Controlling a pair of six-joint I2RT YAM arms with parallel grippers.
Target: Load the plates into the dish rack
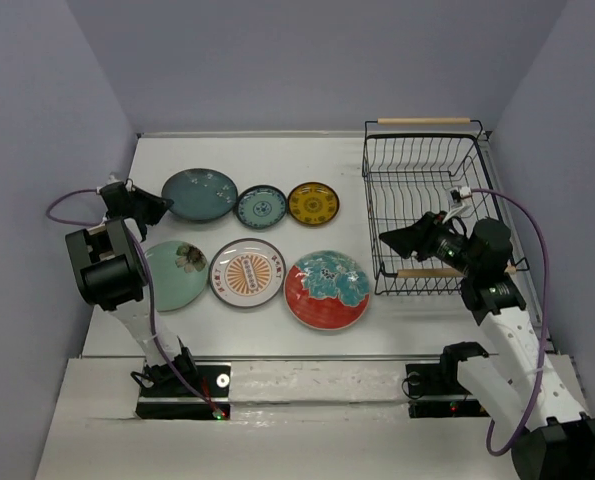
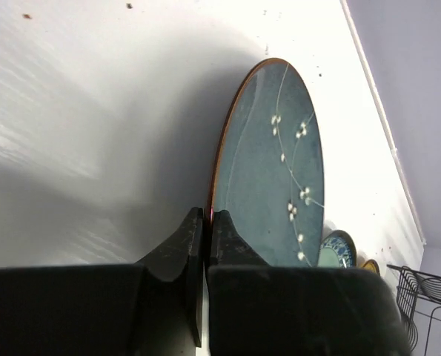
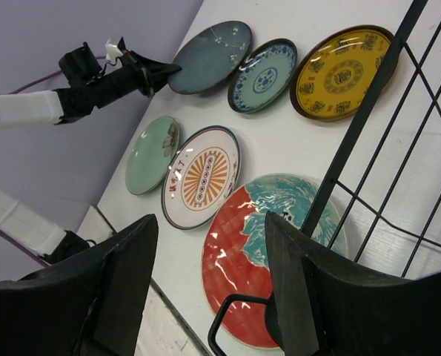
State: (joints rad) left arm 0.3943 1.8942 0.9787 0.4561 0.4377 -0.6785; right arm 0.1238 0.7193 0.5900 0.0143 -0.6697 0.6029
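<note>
The white surface (image 1: 277,150), walled at left, back and right, carries two rows of three plates: teal plate (image 1: 199,193), blue plate (image 1: 262,207) and yellow plate (image 1: 313,203) behind; mint plate (image 1: 172,275), orange-centred plate (image 1: 247,272) and red plate (image 1: 327,290) in front, with the dish rack (image 1: 422,150) apart by the right edge. The left end effector (image 1: 162,207) is pinched narrow on the teal plate's left rim, near the left wall (image 1: 37,150); the right end effector (image 1: 392,240) hangs spread wide above the rack's near left corner.

So the white table (image 1: 277,150) has two rows on the left, dark teal plate (image 1: 199,193), blue-patterned plate (image 1: 262,207), yellow-brown plate (image 1: 313,203) far, mint plate (image 1: 182,270), orange-centre plate (image 1: 247,272), big red plate (image 1: 327,289) near, plus the black wire dish rack (image 1: 422,175) far right.
</note>
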